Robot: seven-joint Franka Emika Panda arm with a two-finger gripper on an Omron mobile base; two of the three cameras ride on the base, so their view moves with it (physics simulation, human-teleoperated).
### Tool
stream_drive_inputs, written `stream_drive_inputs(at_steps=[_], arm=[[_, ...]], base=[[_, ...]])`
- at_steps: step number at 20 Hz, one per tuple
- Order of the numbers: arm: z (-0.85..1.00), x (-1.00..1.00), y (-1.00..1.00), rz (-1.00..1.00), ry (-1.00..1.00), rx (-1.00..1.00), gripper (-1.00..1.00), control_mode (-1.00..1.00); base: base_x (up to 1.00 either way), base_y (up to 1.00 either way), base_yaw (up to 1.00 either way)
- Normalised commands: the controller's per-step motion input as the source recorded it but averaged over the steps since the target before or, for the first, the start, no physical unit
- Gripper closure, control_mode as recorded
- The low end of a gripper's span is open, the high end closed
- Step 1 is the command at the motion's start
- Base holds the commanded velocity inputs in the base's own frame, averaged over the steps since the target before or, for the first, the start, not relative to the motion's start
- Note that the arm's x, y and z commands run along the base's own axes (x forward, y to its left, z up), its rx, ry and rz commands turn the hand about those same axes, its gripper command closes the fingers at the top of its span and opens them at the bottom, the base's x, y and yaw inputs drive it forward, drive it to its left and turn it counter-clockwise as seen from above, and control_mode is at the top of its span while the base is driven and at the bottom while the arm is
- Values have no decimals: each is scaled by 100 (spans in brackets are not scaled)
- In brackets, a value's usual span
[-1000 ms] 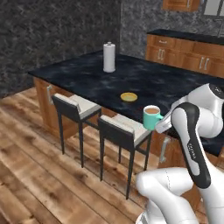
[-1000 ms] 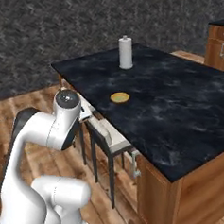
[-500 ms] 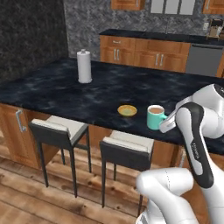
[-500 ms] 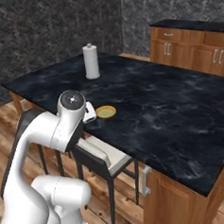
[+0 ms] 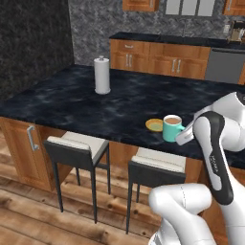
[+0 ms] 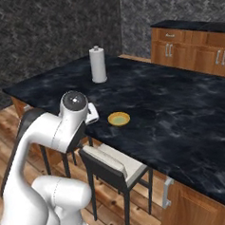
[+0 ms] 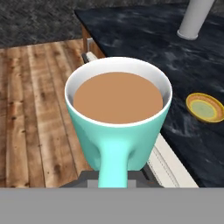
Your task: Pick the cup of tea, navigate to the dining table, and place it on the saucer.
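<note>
We see the gripper (image 5: 184, 135) clenched on the handle of the teal-green mug of brown tea (image 5: 172, 128), centre-right in left base view, w/ the flat yellow-orange saucer (image 5: 154, 125) just left of it on the black marbled table (image 5: 86, 103).

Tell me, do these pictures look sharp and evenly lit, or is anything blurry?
Left base view: soft, even light, no glare on the dining table. Right base view: the saucer looks slightly fuzzy. Hand view: the cup of tea looms large and crisp; no hard shadows.
</note>
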Motion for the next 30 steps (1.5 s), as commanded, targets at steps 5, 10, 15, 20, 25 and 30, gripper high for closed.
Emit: stream_drive_inputs(at_steps=[5, 10, 15, 20, 25, 30], arm=[[0, 0, 0, 0, 0, 0, 100, 100], [0, 0, 0, 0, 0, 0, 100, 100], [-13, 40, -17, 1, 2, 0, 100, -100], [-23, 100, -31, 7, 1, 1, 100, -100], [-7, 97, -33, 12, 1, 3, 100, -100], [-15, 93, -17, 9, 9, 1, 100, -100]], base=[[13, 0, 0], [0, -1, 0], [21, -11, 0], [0, 0, 0], [0, 0, 0], [0, 0, 0]])
